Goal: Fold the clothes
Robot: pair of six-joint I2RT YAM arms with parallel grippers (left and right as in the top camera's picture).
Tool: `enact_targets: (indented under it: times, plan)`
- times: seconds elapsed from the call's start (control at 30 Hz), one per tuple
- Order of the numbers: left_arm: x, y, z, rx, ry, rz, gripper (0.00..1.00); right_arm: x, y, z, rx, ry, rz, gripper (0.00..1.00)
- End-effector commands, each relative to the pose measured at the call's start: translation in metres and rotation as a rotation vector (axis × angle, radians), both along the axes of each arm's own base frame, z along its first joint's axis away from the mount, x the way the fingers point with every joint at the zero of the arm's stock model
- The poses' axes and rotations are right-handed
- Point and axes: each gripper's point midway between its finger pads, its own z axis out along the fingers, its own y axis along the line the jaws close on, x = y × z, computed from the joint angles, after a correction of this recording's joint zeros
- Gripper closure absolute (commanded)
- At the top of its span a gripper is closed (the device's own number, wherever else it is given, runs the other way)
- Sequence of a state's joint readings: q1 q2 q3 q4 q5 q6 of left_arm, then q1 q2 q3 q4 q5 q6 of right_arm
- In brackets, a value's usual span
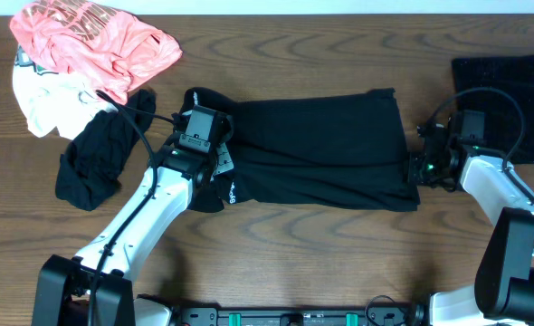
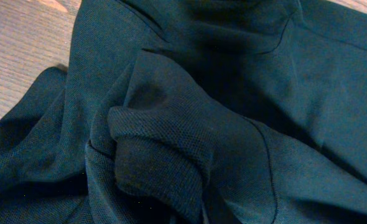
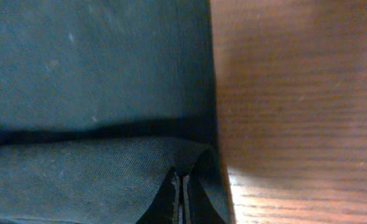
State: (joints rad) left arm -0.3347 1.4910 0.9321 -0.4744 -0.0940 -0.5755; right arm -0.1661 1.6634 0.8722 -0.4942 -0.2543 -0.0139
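Observation:
A black garment (image 1: 317, 149) lies spread flat across the middle of the wooden table. My left gripper (image 1: 220, 149) is at its left end. In the left wrist view the cloth (image 2: 165, 143) is bunched up into a fold right at the jaws, and the fingers are hidden by it. My right gripper (image 1: 415, 168) is at the garment's right edge. In the right wrist view its fingers (image 3: 180, 186) are closed together, pinching the garment's edge (image 3: 109, 168) beside bare wood.
A pink garment (image 1: 95, 41) lies on a white one (image 1: 41, 104) at the far left. A crumpled black garment (image 1: 100, 158) lies below them beside the left arm. A dark folded piece (image 1: 511, 91) sits at the far right.

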Motion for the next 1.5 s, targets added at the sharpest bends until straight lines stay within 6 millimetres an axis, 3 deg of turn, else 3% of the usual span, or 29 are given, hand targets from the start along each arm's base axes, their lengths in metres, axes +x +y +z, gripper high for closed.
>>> enact_targets:
  times: [0.0, 0.3, 0.63, 0.67, 0.7, 0.73, 0.77, 0.8, 0.87, 0.93, 1.07, 1.27, 1.4, 1.47]
  plan:
    - [0.006, 0.005, 0.006, 0.026, -0.02, 0.012, 0.9, 0.016, -0.004, 0.014, 0.001, -0.039, -0.002, 0.99]
    - [0.011, 0.004, 0.009, 0.029, -0.042, -0.007, 0.9, 0.052, -0.01, 0.049, -0.03, -0.156, 0.021, 0.99]
    - [0.016, 0.02, 0.013, 0.101, -0.071, 0.038, 0.89, 0.072, -0.017, 0.05, -0.06, -0.222, 0.014, 0.99]
    - [0.017, 0.022, 0.013, 0.107, -0.071, 0.038, 0.83, 0.072, -0.017, 0.05, -0.06, -0.224, 0.014, 0.96]
    - [0.017, 0.023, 0.013, 0.113, -0.071, 0.032, 0.69, 0.073, -0.017, 0.05, -0.06, -0.225, 0.013, 0.63]
    - [0.017, 0.025, 0.013, 0.118, -0.071, 0.028, 0.6, 0.073, -0.017, 0.05, -0.061, -0.225, 0.013, 0.39]
    - [0.017, 0.026, 0.013, 0.124, -0.07, 0.025, 0.44, 0.073, -0.017, 0.05, -0.061, -0.224, 0.013, 0.18]
    - [0.018, 0.028, 0.013, 0.128, -0.071, 0.025, 0.34, 0.073, -0.017, 0.05, -0.061, -0.225, 0.013, 0.08]
    - [0.018, 0.03, 0.014, 0.139, -0.07, 0.012, 0.23, 0.074, -0.017, 0.052, -0.06, -0.225, 0.013, 0.01]
    - [0.02, 0.032, 0.017, 0.156, -0.077, -0.016, 0.15, 0.076, -0.018, 0.058, -0.06, -0.227, 0.013, 0.01]
    - [0.026, 0.035, 0.045, 0.159, -0.127, -0.031, 0.12, 0.09, -0.014, 0.089, -0.035, -0.257, 0.034, 0.01]
    - [0.046, 0.025, 0.114, 0.135, -0.183, -0.159, 0.12, 0.105, -0.01, 0.153, -0.074, -0.282, 0.084, 0.01]
    - [0.054, 0.03, 0.139, 0.142, -0.146, -0.178, 0.12, 0.107, -0.004, 0.178, -0.093, -0.269, 0.126, 0.01]
    - [0.06, 0.031, 0.145, 0.142, -0.129, -0.184, 0.12, 0.109, 0.0, 0.18, -0.096, -0.25, 0.154, 0.01]
